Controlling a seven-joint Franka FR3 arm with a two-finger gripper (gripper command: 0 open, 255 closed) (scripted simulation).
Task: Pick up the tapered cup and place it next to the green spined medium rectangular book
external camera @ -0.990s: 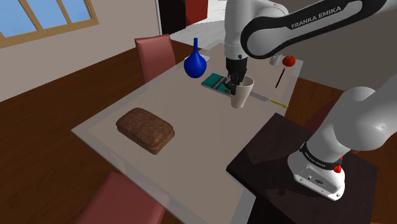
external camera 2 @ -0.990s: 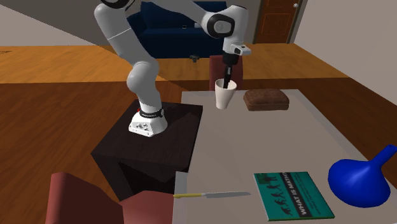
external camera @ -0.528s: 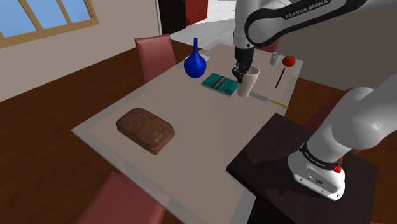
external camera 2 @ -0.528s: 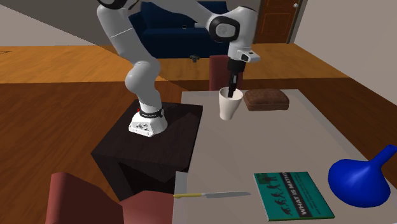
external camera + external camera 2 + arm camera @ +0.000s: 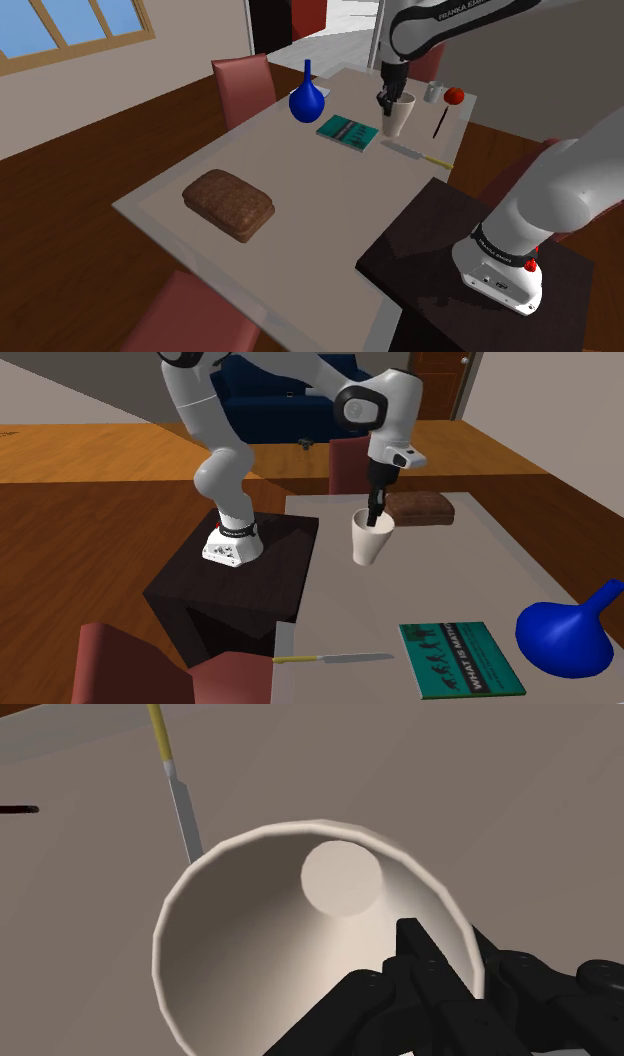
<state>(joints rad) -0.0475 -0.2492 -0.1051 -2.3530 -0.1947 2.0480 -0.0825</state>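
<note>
Cup: white, tapered cup [image 5: 398, 115] [image 5: 372, 540] [image 5: 250, 934], upright, mouth up, held at its rim.
Gripper: black gripper [image 5: 385, 101] [image 5: 375, 515] [image 5: 455, 969] clamped on the cup's wall, one finger inside the mouth and one outside, as the wrist view shows.
Arm: white, reaching down onto the cup from above.
Height: the cup seems to hang off the table [image 5: 320, 190] [image 5: 440, 582], though how far is hard to judge.
Cup's place, shoulder view: seen just right of the book [image 5: 348, 131], above the knife [image 5: 415, 155].
Cup's place, second exterior view: seen just left of the loaf [image 5: 419, 507], with the book [image 5: 462, 658] far lower in the frame.
Knife: grey blade, yellow handle, flat on the table near its stand-side edge [image 5: 330, 659]; in the wrist view it runs out from behind the cup's rim [image 5: 180, 789].
Book: green cover, lying flat.
Vase: blue, long-necked vase [image 5: 306, 98] [image 5: 565, 635] just beyond the book.
Loaf: brown, at the table's other end [image 5: 229, 203], well apart from the book.
Far corner: a red ball [image 5: 454, 96] and a dark stick [image 5: 439, 122].
Stand: dark box [image 5: 470, 270] [image 5: 230, 587] against the table's long side.
</note>
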